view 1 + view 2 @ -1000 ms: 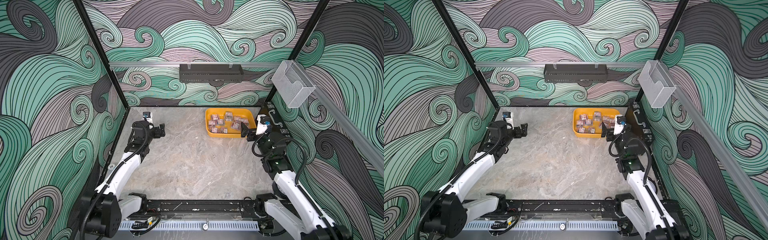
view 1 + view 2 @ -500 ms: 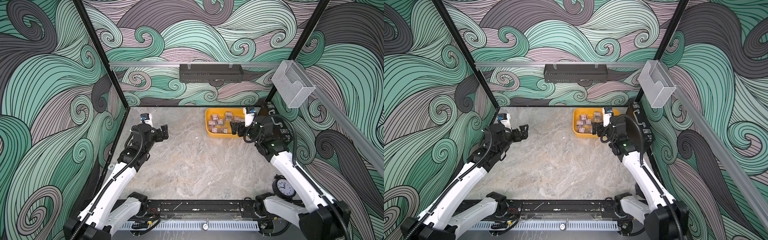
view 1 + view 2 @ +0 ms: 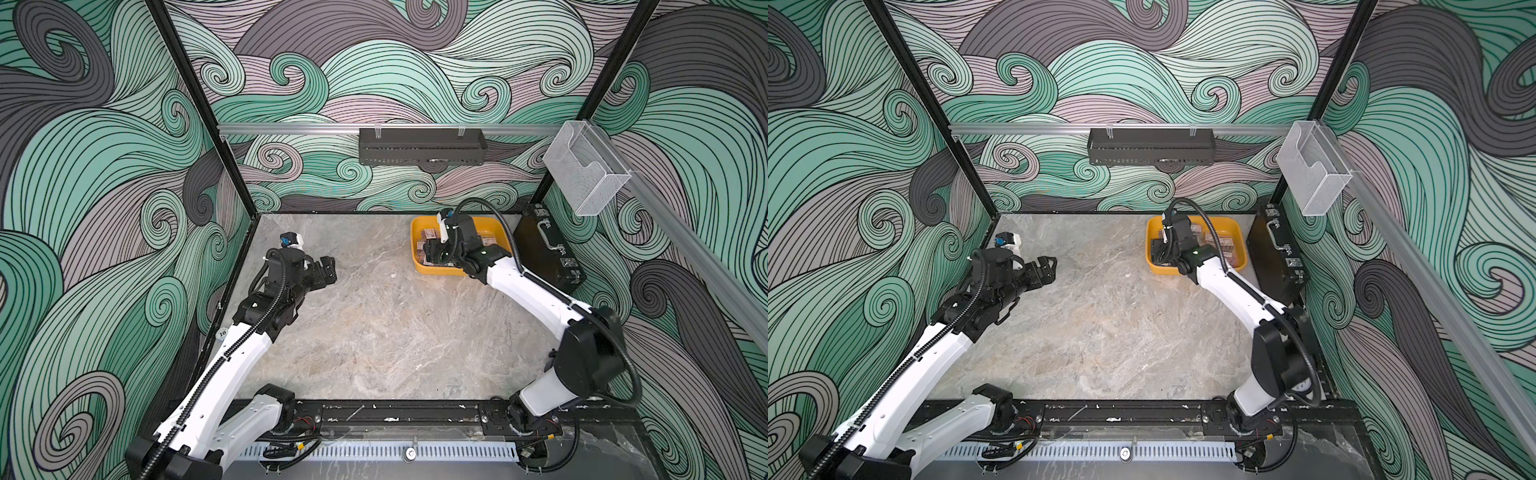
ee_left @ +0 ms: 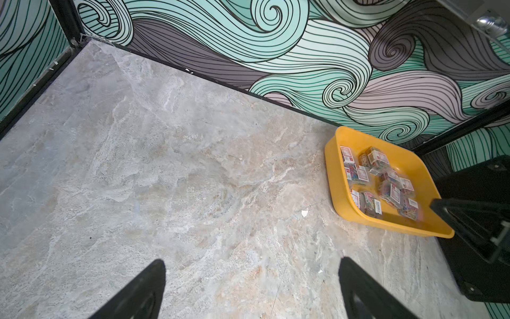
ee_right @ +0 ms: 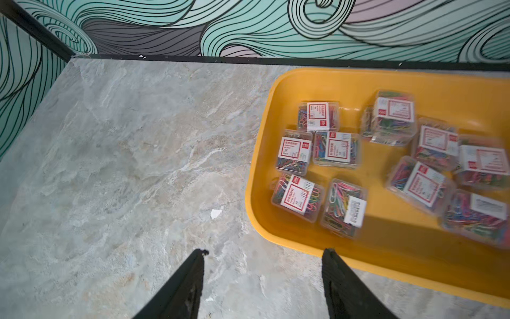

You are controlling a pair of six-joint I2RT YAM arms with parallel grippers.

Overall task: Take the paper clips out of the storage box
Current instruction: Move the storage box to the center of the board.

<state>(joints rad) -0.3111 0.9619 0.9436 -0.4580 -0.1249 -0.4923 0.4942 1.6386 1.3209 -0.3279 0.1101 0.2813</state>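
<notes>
While the right gripper hangs spread and empty, paper clips lie just ahead.

You have a black briefcase standing at two o'clock on the marble bench, a clear wall bin above it, and a black perforated rack hanging at twelve o'clock.
</notes>
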